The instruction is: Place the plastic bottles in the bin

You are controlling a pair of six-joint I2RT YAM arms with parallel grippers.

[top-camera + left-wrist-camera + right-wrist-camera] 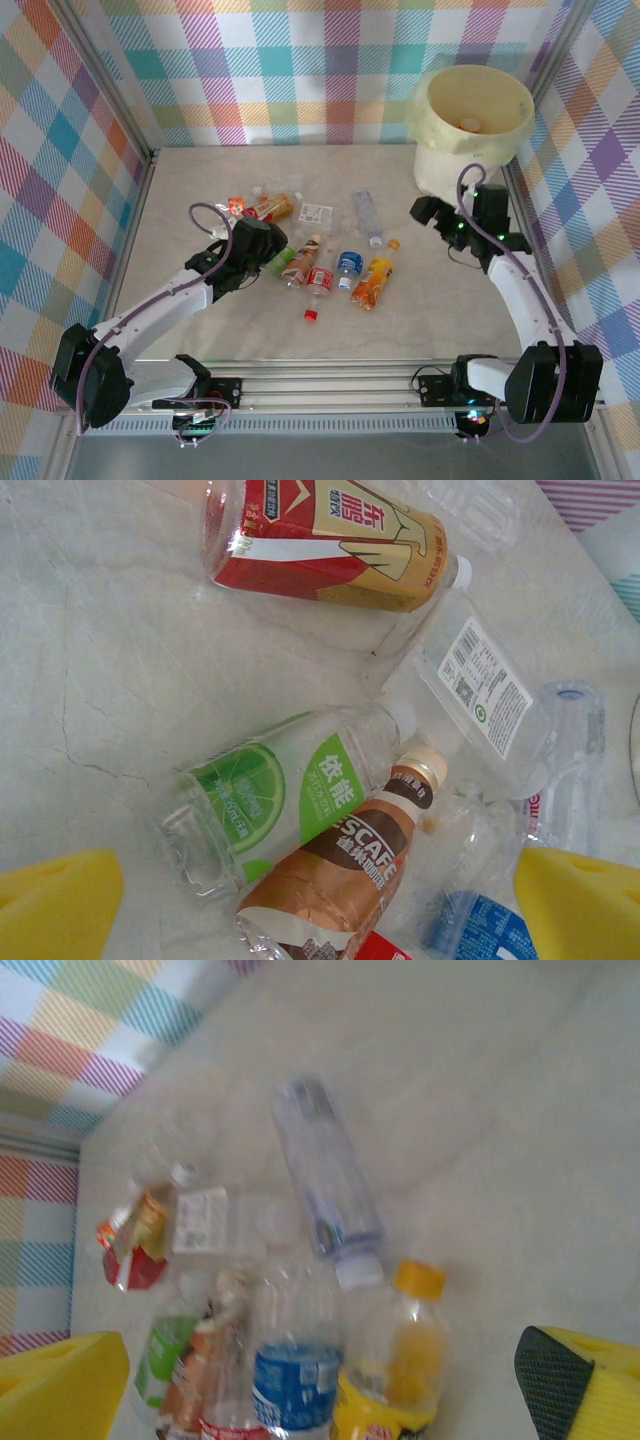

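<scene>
Left gripper [272, 248] hangs over the left end of the bottle pile, jaws spread wide with nothing in them. On its wrist camera the yellow fingertips [55, 905] sit in the bottom corners.

Right beneath it a green lime-label bottle [270, 800] lies on its side. A brown Nescafé bottle [350, 870] rests against that one, cream cap pointing up the frame. Further up is a red-and-gold-label bottle [330, 535], and to the right a flattened clear bottle with a white printed label [480, 695].

Over to the right gripper [425, 212], which is open too and empty. It is up near the base of the bin [450, 165], on its near side and well apart from the pile. Its camera looks back over the bottles, rather blurred. It shows a long clear bottle [325, 1180], with an orange-capped orange drink bottle [400, 1355] and a blue-label bottle [295, 1375] side by side below it.

From above, a red-label bottle [318, 284] with a red cap marks the near edge of the group. All of these lie mid-table on the pale tabletop [450, 320].

The cream-yellow bin stands in the far right corner, lined with a bag. A small pale round object [469, 124] lies inside, and I can't tell what it is. Checked cloth walls [300, 70] ring the table.
</scene>
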